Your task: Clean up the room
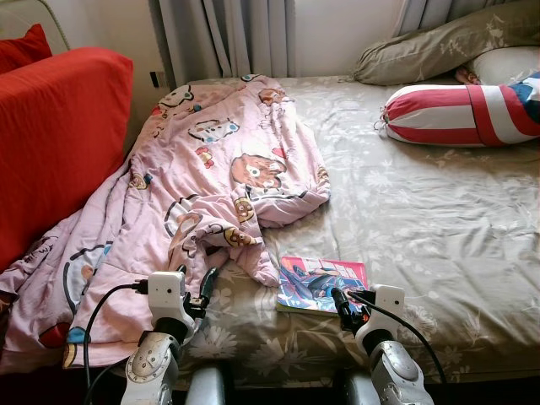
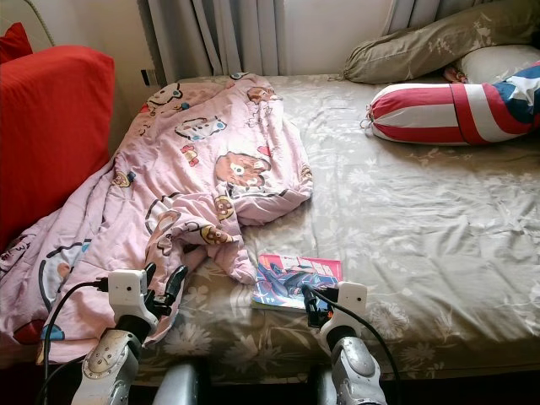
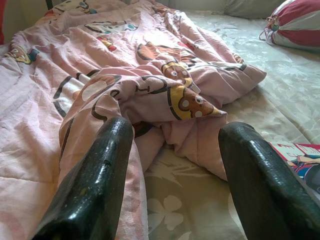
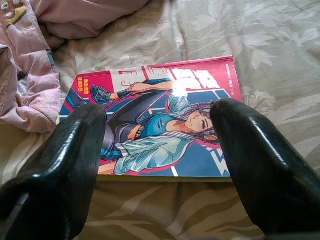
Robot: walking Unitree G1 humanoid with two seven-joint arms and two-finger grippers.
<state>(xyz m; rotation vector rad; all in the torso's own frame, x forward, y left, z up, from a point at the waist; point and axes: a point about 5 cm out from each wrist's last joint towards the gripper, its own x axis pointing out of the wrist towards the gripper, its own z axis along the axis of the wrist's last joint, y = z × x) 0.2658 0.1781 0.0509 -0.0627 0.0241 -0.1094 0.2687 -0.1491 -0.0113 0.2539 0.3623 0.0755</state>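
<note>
A comic book [image 1: 321, 284] with a red and blue cover lies flat on the bed near its front edge. My right gripper [image 1: 346, 305] hovers open just in front of it, and the book [image 4: 160, 130] lies between and beyond the two black fingers [image 4: 260, 170]. A crumpled pink cartoon blanket [image 1: 202, 194] covers the left half of the bed and spills over its side. My left gripper [image 1: 202, 287] stands open at the blanket's near edge, its fingers [image 3: 90, 185] astride a pink fold [image 3: 175, 105] without touching it.
The bed [image 1: 422, 211] has an olive floral sheet. A red, white and blue bolster [image 1: 464, 114] and an olive pillow [image 1: 447, 42] lie at the far right. A red sofa [image 1: 51, 135] stands left of the bed, grey curtains [image 1: 228, 38] behind.
</note>
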